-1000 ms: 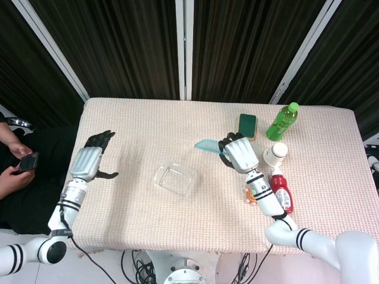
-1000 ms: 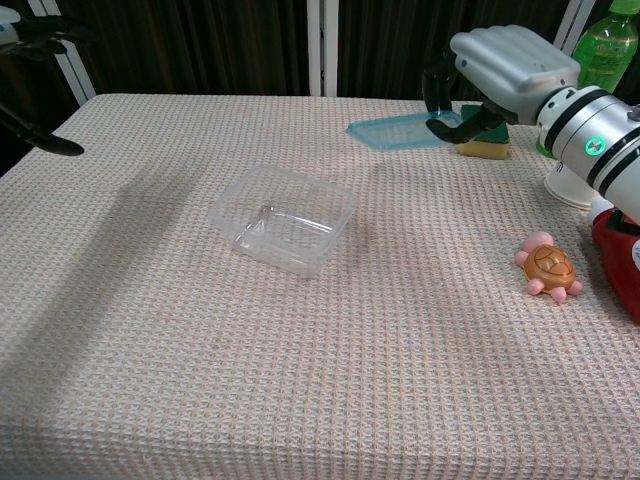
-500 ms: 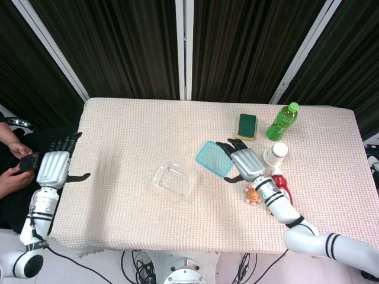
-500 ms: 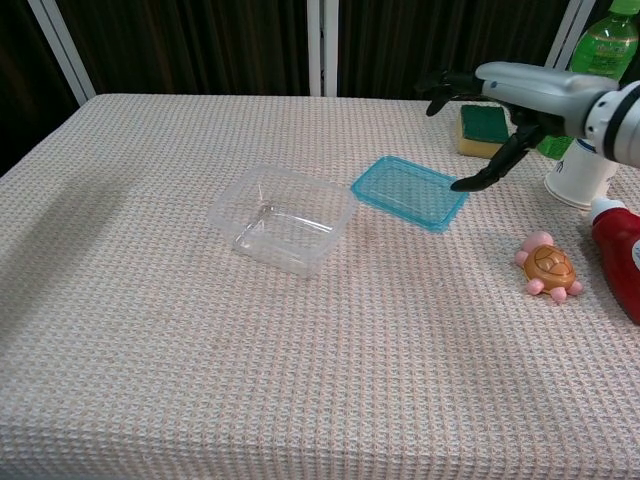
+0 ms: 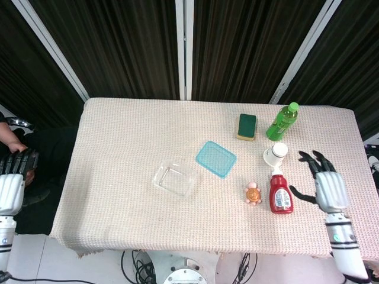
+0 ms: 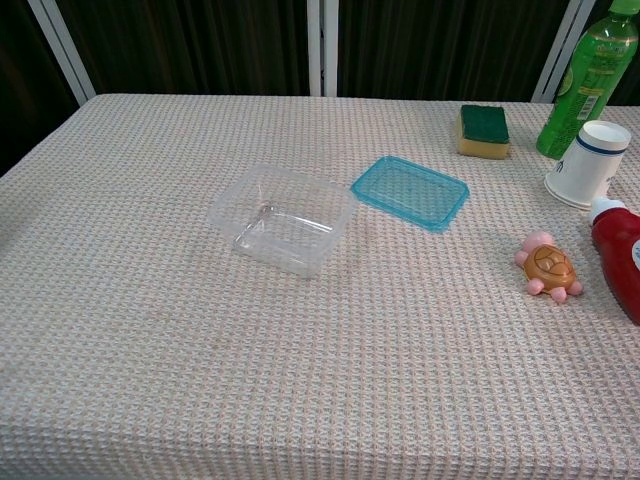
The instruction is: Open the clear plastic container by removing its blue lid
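The clear plastic container stands uncovered near the middle of the table. Its blue lid lies flat on the cloth just right of it, touching nothing else. My right hand is at the table's right edge in the head view, fingers spread and holding nothing, far from the lid. My left hand hangs off the table's left side, fingers apart and holding nothing. Neither hand shows in the chest view.
A green sponge and a green bottle stand at the back right. A white cup, a red sauce bottle and a toy turtle sit right of the lid. A person sits at far left.
My right hand has drawn back from the lid to the table's right edge. My left hand has moved further left, off the table. The lid and container have not moved since half a second ago.
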`<action>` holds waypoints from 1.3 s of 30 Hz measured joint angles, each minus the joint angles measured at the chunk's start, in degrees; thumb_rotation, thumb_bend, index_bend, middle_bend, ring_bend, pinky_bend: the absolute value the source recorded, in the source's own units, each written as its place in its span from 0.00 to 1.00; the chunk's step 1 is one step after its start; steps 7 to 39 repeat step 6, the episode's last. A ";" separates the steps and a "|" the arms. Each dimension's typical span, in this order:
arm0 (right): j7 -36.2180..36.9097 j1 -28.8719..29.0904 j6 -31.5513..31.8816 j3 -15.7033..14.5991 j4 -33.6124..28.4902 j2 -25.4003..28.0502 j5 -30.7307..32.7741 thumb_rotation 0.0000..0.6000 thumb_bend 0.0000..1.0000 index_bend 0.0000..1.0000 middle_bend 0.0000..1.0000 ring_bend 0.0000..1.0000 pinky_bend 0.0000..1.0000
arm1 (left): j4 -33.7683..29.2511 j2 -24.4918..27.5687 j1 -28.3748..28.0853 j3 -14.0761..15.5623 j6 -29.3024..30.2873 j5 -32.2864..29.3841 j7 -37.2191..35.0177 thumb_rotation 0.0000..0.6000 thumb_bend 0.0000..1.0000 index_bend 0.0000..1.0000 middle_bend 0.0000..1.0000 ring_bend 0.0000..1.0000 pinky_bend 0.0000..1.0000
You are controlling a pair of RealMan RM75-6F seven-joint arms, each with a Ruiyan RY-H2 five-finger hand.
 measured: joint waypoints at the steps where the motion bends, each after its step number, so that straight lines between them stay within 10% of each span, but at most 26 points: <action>1: 0.85 -1.42 1.31 -0.86 -0.16 0.70 -0.60 1.00 0.12 0.13 0.22 0.04 0.10 | -0.51 0.20 0.85 0.36 0.50 0.28 -0.06 1.00 0.00 0.06 0.06 0.00 0.00; 6: 5.17 -7.14 6.49 -4.54 0.90 2.29 -3.86 1.00 0.13 0.10 0.18 0.01 0.06 | -1.81 0.11 5.34 1.79 4.94 2.77 0.47 1.00 0.00 0.06 0.06 0.00 0.00; 39: 5.17 -7.14 6.49 -4.54 0.90 2.29 -3.86 1.00 0.13 0.10 0.18 0.01 0.06 | -1.81 0.11 5.34 1.79 4.94 2.77 0.47 1.00 0.00 0.06 0.06 0.00 0.00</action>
